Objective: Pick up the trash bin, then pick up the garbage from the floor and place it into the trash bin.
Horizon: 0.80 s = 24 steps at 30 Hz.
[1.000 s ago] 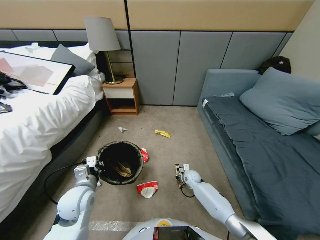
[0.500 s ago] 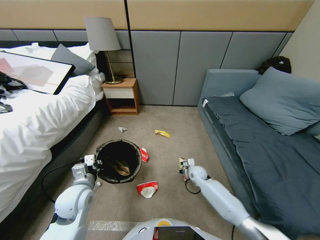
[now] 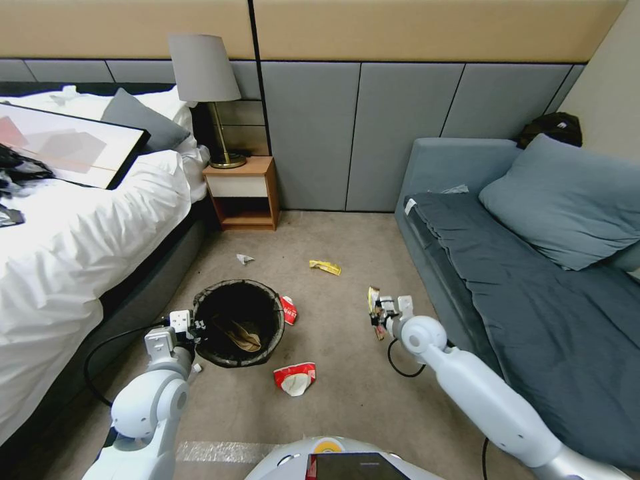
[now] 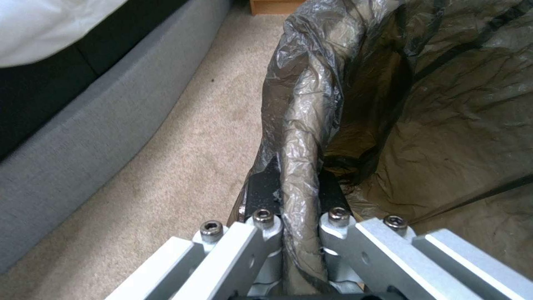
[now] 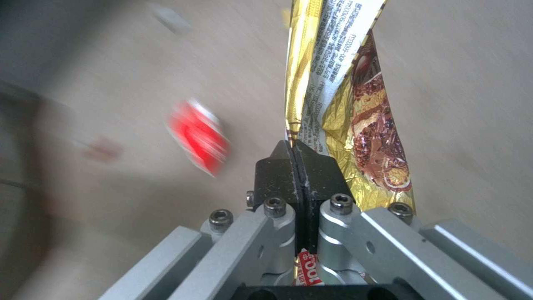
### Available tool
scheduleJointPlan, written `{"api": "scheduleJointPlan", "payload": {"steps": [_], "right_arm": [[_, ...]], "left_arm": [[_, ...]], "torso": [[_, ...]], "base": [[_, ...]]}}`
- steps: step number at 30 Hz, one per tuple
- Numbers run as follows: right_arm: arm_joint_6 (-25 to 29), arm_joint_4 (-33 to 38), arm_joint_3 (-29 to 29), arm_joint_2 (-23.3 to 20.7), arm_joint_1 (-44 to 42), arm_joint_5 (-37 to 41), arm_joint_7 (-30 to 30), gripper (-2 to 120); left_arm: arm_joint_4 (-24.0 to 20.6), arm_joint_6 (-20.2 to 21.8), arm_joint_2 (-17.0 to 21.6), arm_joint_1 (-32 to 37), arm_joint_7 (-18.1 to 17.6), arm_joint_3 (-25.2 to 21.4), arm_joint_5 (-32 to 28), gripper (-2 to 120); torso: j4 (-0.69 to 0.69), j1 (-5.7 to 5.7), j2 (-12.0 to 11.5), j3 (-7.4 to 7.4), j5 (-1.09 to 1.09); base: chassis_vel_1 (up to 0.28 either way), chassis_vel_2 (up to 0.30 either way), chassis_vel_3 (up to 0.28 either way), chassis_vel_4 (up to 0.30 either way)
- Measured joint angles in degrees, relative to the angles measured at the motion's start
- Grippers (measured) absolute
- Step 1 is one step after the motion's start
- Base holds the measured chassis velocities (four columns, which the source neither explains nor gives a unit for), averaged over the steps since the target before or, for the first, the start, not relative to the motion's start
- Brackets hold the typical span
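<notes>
Gripping trash bin (image 3: 240,323) rim: left hand (image 4: 298,216) | right hand (image 5: 298,160) pinching gold wrapper (image 5: 347,104)

We're looking from the head cam forward and down, wide, over the carpet floor (image 3: 347,373) between bed (image 3: 73,233) and sofa (image 3: 533,280). Left wrist cam is sitting right behind the left pincer (image 4: 299,225), very near the trash bin (image 4: 389,104) rim. Right wrist cam is peering along the right pincer (image 5: 295,166) down at the floor. All three are sharing that carpet; head and left wrist are sharing the bin.
</notes>
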Motion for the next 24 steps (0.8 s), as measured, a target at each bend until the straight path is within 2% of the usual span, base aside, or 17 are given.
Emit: {"api": "scheduleJointPlan", "payload": {"steps": [5, 10, 12, 13, 15, 16, 22, 24], "right_arm": [[4.05, 6.04, 0.06, -1.64, 6.91, 7.08, -3.68, 0], [5.47, 6.66, -3.12, -1.79, 14.22, 10.88, -7.09, 0], [5.80, 5.30, -7.05, -0.68, 19.01, 11.13, -9.38, 0], [5.80, 5.30, -7.05, -0.68, 19.01, 11.13, -9.38, 0], [5.80, 3.41, -12.01, 0.94, 23.94, 11.50, -10.06, 0], [5.80, 3.41, -12.01, 0.94, 23.94, 11.50, -10.06, 0], [5.77, 0.34, -23.25, 4.89, 35.89, 14.27, -9.06, 0], [5.78, -0.08, -24.76, 5.62, 37.36, 15.10, -8.66, 0]], "left_arm": [[0.60, 0.00, -0.42, -0.01, 0.18, 0.36, 0.00, 0], [0.59, 0.00, -0.62, 0.04, 0.65, 1.03, -0.14, 0], [0.59, 0.00, -1.00, 0.00, 0.73, 1.34, 0.29, 0], [0.59, 0.00, -1.00, 0.00, 0.73, 1.34, 0.29, 0], [0.85, 0.00, -1.33, -0.04, 0.81, 1.48, 0.73, 0], [0.85, 0.00, -1.33, -0.04, 0.81, 1.48, 0.73, 0], [1.87, 0.00, -1.61, -0.17, 0.99, 1.25, 1.11, 0], [2.03, 0.00, -1.64, -0.26, 0.99, 1.19, 1.12, 0]], "torso": [[0.00, 0.00, 0.00, 0.00, -0.01], [-0.01, 0.00, 0.00, 0.00, -0.01], [-0.01, 0.00, 0.00, 0.01, 0.00], [-0.01, 0.00, 0.00, 0.01, 0.00], [0.00, 0.00, 0.00, 0.01, -0.01], [0.00, 0.00, 0.00, 0.01, -0.01], [-0.01, 0.00, 0.00, 0.01, -0.02], [-0.01, 0.00, 0.00, 0.01, -0.02]], "base": [[0.000, 0.000, 0.000, 0.000], [0.000, 0.000, 0.000, 0.000], [0.000, 0.000, 0.000, 0.000], [0.000, 0.000, 0.000, 0.000], [0.000, 0.000, 0.000, 0.000], [0.000, 0.000, 0.000, 0.000], [0.000, 0.000, 0.000, 0.000], [0.000, 0.000, 0.000, 0.000]]}}
